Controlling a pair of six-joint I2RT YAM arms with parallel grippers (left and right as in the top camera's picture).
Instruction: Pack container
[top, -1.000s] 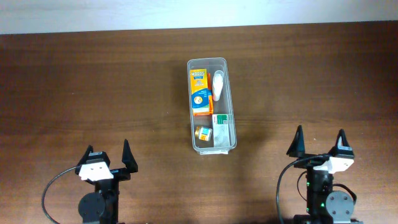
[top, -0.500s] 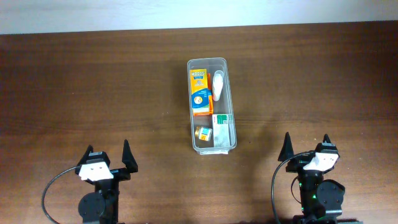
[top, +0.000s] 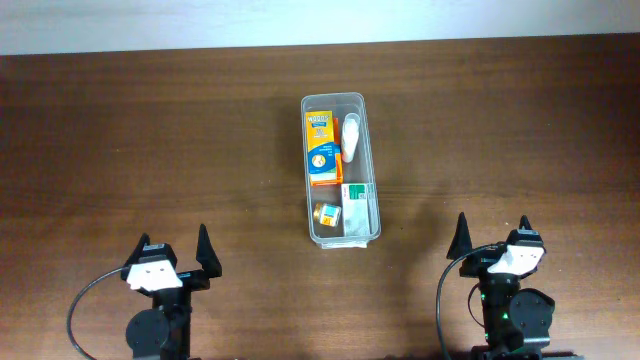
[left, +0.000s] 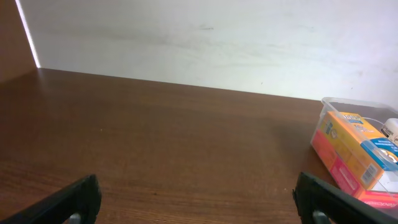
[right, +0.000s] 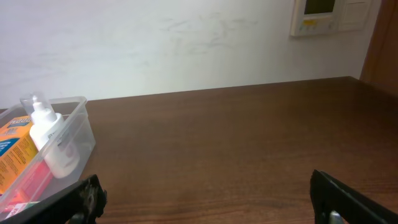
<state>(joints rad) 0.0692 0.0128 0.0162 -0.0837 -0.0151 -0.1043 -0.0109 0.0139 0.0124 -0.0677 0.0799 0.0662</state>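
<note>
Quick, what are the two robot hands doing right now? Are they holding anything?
Left gripper: open, holding nothing.
Right gripper: open, holding nothing.

Lab-like room: wooden table, white wall, thermostat panel.

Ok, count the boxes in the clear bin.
3 seen: long orange box, far half of the bin; green-and-white box, near right; reddish box, under the orange one. More may hide underneath.

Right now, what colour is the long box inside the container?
The long box is mainly orange, clearest in the left wrist view.
</note>
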